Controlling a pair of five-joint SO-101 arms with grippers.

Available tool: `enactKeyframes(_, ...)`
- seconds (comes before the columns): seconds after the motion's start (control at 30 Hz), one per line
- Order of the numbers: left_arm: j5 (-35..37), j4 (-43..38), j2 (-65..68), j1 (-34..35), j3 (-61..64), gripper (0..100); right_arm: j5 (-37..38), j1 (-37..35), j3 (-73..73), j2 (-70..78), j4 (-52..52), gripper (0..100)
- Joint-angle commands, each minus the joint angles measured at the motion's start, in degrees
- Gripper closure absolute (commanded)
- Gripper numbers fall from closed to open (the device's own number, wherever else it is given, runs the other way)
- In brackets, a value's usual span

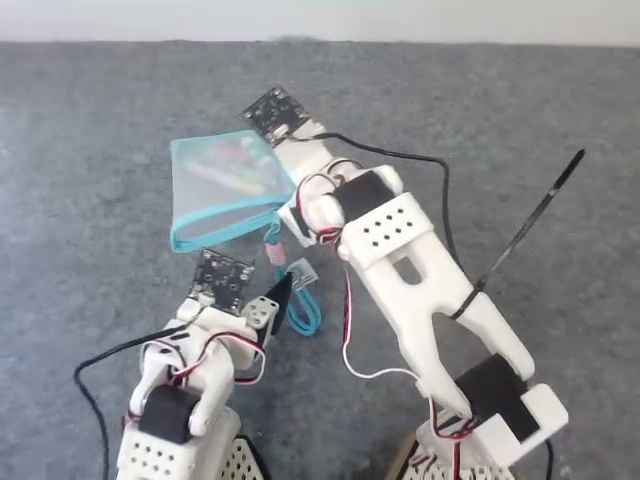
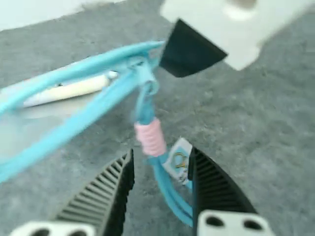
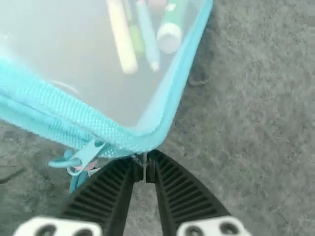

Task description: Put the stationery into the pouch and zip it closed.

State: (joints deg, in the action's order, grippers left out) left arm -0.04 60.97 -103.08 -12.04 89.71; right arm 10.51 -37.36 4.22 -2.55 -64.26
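The translucent pouch [image 1: 222, 195] with teal trim lies on the grey table and holds several pens and markers [image 3: 142, 29]. My right gripper [image 3: 145, 167] is shut on the pouch's corner [image 1: 285, 212], just beside the zipper slider [image 3: 86, 153]. A teal strap with pink wrapping [image 2: 150, 137] and a small tag [image 2: 178, 158] hangs from the slider [image 2: 146, 83]. My left gripper [image 2: 160, 172] is open, with the strap and tag between its fingers but not pinched. In the high view the left gripper [image 1: 280, 292] sits just short of the pouch's near edge.
The strap's teal loop [image 1: 303, 312] hangs above the grey table [image 1: 520, 120] between the two arms. A black cable [image 1: 400, 155] and a black zip tie [image 1: 530, 225] run along the right arm. Bare table surrounds the pouch to the left and behind.
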Motion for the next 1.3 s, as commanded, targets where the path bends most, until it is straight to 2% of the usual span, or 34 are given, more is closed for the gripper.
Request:
enactKeyframes(0.0,-0.7,-4.04,-1.05,-2.11,1.1,83,-0.62,-2.07,-3.6,-0.75,-0.22,99.1)
enactKeyframes(0.23,-0.79,-4.4,-1.14,4.48,1.1,83,0.97,-2.33,-1.23,-0.31,0.22,99.1)
enactKeyframes(0.43,-0.79,-1.93,-1.14,7.3,0.22,83,1.32,-2.42,3.43,-0.22,4.18,99.1)
enactKeyframes(1.27,-0.79,-1.49,-1.14,6.86,0.57,83,1.32,-2.33,3.78,-0.22,3.91,99.1)
